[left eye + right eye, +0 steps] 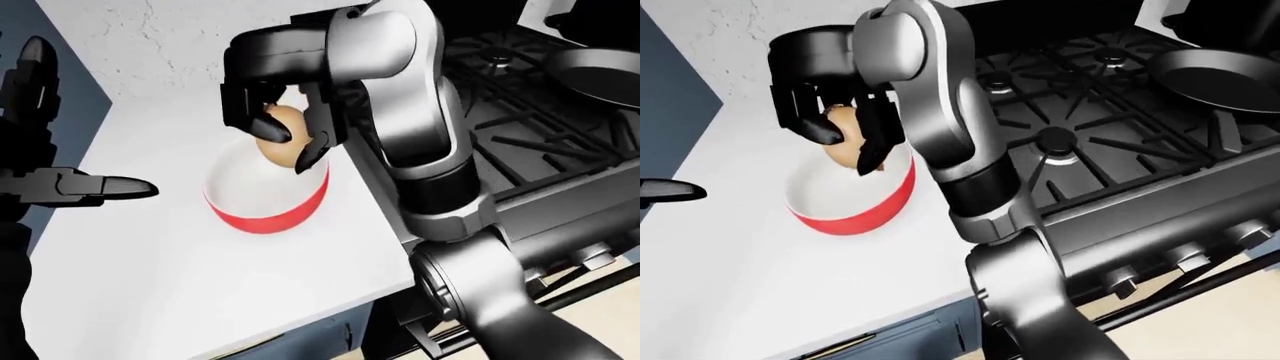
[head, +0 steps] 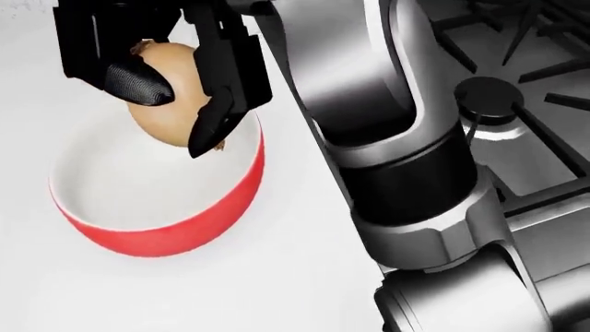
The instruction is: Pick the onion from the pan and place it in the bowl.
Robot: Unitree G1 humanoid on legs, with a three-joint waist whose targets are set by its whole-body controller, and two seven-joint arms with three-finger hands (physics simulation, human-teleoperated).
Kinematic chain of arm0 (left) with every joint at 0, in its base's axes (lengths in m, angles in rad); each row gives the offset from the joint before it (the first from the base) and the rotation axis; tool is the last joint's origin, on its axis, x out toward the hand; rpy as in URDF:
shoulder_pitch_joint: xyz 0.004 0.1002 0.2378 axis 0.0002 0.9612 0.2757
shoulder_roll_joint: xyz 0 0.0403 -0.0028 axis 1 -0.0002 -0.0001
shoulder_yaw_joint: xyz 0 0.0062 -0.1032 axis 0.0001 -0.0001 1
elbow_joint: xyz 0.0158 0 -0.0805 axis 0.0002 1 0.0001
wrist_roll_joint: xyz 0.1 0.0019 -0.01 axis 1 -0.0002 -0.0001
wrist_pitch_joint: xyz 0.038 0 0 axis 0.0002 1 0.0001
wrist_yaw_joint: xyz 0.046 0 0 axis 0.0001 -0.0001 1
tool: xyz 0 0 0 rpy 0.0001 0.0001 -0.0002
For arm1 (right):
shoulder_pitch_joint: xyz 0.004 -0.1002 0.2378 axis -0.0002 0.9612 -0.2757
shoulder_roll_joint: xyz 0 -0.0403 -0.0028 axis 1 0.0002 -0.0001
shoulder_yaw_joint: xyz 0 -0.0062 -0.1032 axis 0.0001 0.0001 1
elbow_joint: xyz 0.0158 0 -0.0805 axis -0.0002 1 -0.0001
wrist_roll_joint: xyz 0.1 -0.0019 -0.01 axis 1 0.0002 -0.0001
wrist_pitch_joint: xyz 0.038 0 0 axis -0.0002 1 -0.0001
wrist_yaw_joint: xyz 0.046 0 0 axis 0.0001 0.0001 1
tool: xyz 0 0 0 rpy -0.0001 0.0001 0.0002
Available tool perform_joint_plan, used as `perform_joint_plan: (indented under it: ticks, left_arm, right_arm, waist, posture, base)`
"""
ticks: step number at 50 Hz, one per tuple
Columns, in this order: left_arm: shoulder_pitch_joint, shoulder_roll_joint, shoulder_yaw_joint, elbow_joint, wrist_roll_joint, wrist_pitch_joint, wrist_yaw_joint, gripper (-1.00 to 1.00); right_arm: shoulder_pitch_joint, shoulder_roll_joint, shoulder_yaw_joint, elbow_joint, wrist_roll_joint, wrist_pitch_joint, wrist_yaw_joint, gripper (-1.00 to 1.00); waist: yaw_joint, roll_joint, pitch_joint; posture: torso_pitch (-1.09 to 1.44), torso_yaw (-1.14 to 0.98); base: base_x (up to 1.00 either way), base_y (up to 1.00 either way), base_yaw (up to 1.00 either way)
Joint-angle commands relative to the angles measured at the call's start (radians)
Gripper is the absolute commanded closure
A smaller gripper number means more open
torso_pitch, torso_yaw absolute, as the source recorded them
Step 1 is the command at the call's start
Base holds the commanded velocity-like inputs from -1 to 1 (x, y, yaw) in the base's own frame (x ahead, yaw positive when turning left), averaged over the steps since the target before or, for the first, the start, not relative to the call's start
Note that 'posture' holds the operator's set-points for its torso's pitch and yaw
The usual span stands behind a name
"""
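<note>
My right hand (image 2: pixel 180 111) is shut on the brown onion (image 2: pixel 166 104), its black fingers wrapped round it. The onion hangs just above the white inside of the red bowl (image 2: pixel 175 238), over the bowl's upper right part. The bowl stands on the white counter (image 1: pixel 200 285), left of the stove. In the right-eye view the black pan (image 1: pixel 1230 75) sits on the stove at the top right, with nothing in it. My left hand (image 1: pixel 90 120) hovers at the left edge of the left-eye view, fingers spread and holding nothing.
The black gas stove (image 1: pixel 1090 142) with its grates fills the right side, and its knobs (image 1: pixel 1185 255) line the lower edge. A rough white wall (image 1: pixel 170 45) borders the counter at the top. My right arm (image 2: pixel 387 138) crosses between bowl and stove.
</note>
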Motion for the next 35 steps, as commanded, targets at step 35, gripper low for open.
perform_joint_plan:
  ticks: [35]
  left_arm:
    - [-0.012,0.015,0.020,-0.013,0.006,-0.036,0.000,-1.00]
  right_arm:
    - [0.027,0.063,0.005,0.004,-0.063,-0.071,-0.089,1.00]
  waist:
    - [-0.006,0.014,-0.031]
  posture:
    - [0.00,0.00]
  base:
    - [0.00,0.00,0.00]
